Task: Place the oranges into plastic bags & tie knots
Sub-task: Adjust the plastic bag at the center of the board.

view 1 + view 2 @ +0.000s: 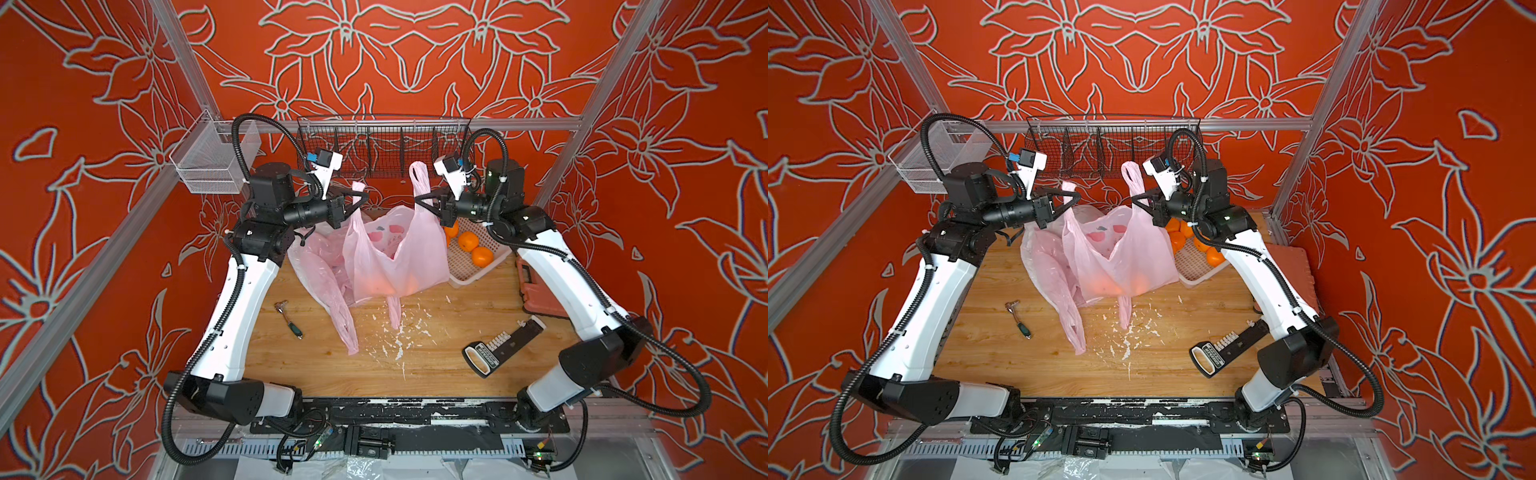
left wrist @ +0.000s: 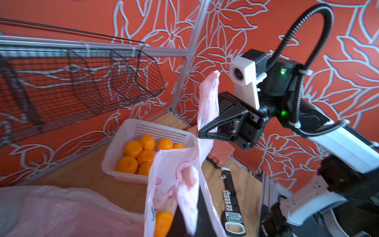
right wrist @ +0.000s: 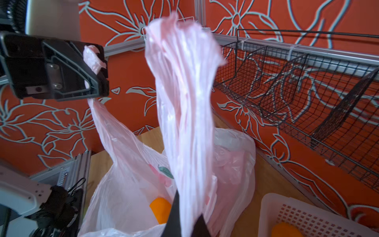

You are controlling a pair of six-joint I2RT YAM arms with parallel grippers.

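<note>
On the left of the table (image 1: 432,374), a slack pink bag (image 1: 320,270) lies flat. The left end effector (image 1: 360,195) is clamped on one handle of the upright pink bag (image 1: 399,257), which stands at the far middle of the table with an orange (image 3: 161,207) inside. The right end effector (image 1: 417,199) is pinched tight on the other handle. Just to the right, the pale basket (image 1: 463,270) holds several loose oranges (image 1: 468,241).

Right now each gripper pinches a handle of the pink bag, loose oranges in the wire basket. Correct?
No: the loose oranges sit in the plastic basket, not the wire basket, per the left wrist view. The left gripper and right gripper do pinch handles of the pink bag.
</note>
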